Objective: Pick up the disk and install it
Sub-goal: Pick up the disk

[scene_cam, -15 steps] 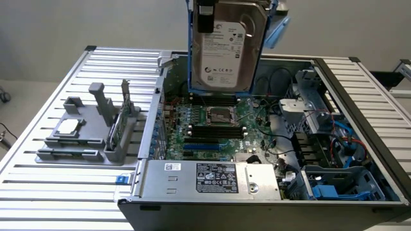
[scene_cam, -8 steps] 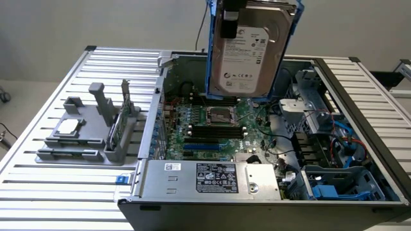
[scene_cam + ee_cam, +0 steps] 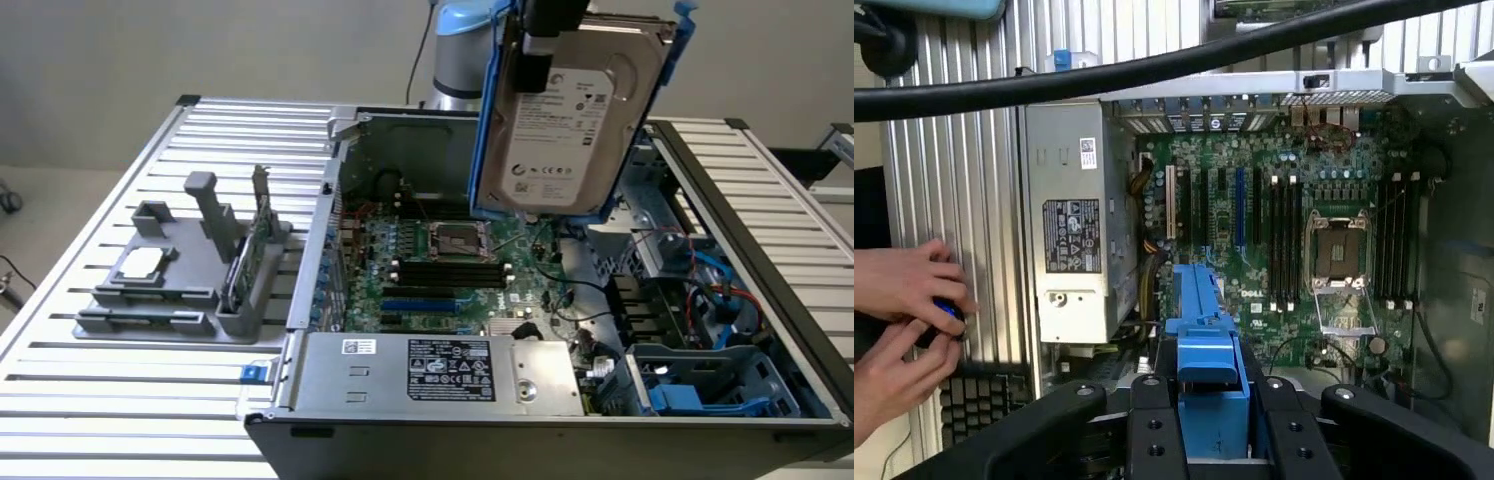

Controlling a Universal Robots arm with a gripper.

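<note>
The disk [image 3: 574, 120], a silver-grey hard drive with a white label in a blue carrier frame, hangs upright above the open computer case [image 3: 320, 230]. My gripper [image 3: 545, 55] grips its top edge and is shut on it. In the wrist view the blue carrier [image 3: 1206, 330] runs out from between my black fingers [image 3: 1152, 425], with the motherboard [image 3: 1274, 200] far below it.
The case holds a power supply [image 3: 447, 370] at the front and drive bays with blue parts [image 3: 681, 395] on the exterior view's right. A grey fixture [image 3: 174, 290] with a small silver chip [image 3: 140, 263] and a green card [image 3: 247, 255] stands on the slatted table [image 3: 107, 400]. A person's hands [image 3: 904, 320] hold something small beside a keyboard [image 3: 974, 400].
</note>
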